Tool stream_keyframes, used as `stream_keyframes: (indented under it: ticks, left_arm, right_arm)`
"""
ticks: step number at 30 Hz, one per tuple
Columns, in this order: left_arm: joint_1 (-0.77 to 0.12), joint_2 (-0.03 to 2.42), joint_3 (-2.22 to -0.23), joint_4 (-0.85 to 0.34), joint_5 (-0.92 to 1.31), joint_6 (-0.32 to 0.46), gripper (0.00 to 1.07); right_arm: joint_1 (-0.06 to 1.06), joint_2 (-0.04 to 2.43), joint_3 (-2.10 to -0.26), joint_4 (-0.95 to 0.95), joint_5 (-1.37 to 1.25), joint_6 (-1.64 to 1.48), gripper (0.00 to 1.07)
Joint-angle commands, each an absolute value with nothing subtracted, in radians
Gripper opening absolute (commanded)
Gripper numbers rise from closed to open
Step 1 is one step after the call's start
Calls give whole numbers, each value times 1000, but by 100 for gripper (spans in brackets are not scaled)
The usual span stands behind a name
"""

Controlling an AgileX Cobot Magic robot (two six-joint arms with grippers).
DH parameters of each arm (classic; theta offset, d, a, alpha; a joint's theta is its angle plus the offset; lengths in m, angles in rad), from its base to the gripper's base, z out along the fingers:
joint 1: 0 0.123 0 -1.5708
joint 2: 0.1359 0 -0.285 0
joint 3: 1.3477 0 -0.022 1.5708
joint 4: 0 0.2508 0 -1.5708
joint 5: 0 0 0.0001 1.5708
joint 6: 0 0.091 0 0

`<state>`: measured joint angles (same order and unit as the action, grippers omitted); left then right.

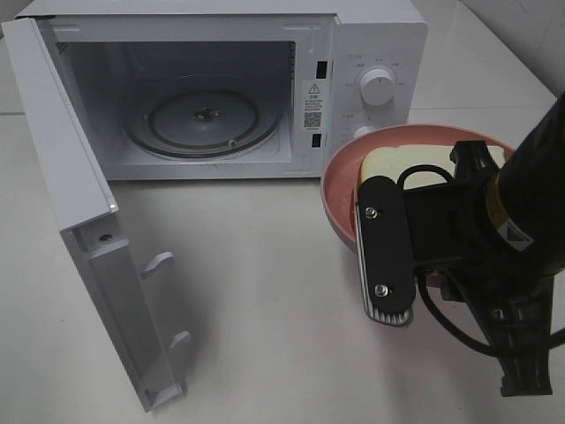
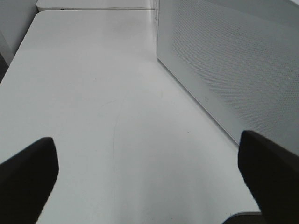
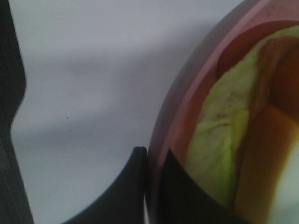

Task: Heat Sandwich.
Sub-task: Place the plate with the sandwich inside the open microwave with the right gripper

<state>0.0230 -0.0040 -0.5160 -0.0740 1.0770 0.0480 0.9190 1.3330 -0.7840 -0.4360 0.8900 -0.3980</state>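
Overhead, the right jaws pinch the rim of the pink plate [image 1: 338,190] carrying the sandwich [image 1: 410,163] before the open microwave [image 1: 371,53]; a tilt could slide it off, and the arm hides half. Left wrist: left jaws gape empty over the table [image 2: 117,93]. Right wrist: the thin rim grip could slip.

Sandwich [image 1: 415,163], white bread slices with tan crust, pale green-yellow filling showing at the edge, resting in the pink plate [image 1: 334,194], partly covered.
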Motion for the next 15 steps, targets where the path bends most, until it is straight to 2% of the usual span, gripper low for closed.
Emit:
stream_keyframes:
  ticks: [1, 15]
  left_arm:
    - [22, -23, -515, -80, 1067, 45, 100]
    - [22, -23, -515, -80, 1067, 45, 100]
  right_arm:
    - [921, 1328, -784, -463, 850, -443, 0]
    - [920, 1328, -784, -381, 740, -825, 0]
